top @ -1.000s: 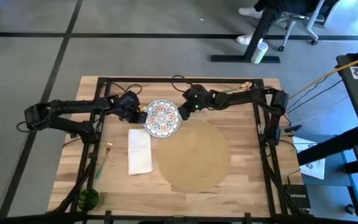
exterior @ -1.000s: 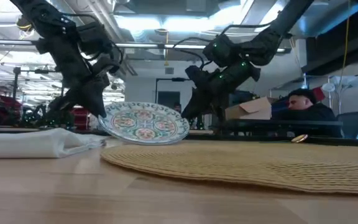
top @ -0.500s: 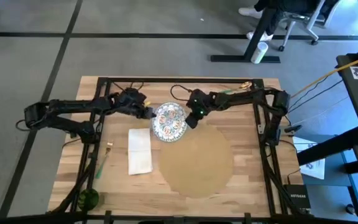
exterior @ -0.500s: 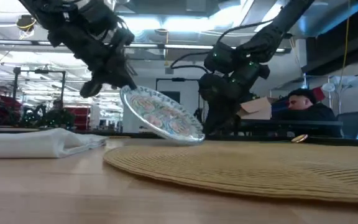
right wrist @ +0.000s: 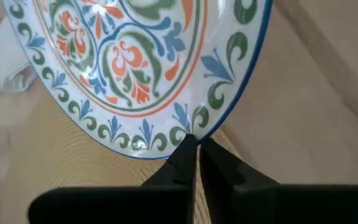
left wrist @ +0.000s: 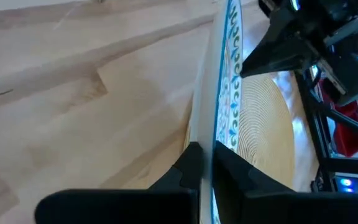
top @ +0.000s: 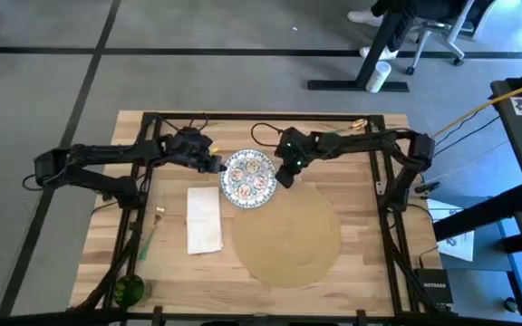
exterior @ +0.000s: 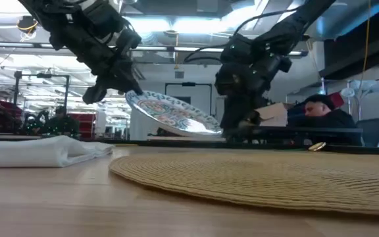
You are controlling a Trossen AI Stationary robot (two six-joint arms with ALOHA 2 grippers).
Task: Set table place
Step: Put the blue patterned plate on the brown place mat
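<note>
Butcher-block table point(top: 170, 281): left gripper point(top: 217, 166), with right gripper point(top: 282, 175) close by, pinches the tilted patterned plate point(top: 248, 178) at its rim, beside placemat point(top: 285, 235). Risk: left gripper's release drops plate.

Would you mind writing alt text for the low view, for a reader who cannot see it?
One of two dark robot grippers holds a patterned plate tilted in the air, the left gripper on its raised edge and the right gripper near its lower edge. Below it a round tan placemat lies on the wooden table, with a folded white napkin beside it.

Bright overhead light, ceiling glare (low view), soft shadows
</note>
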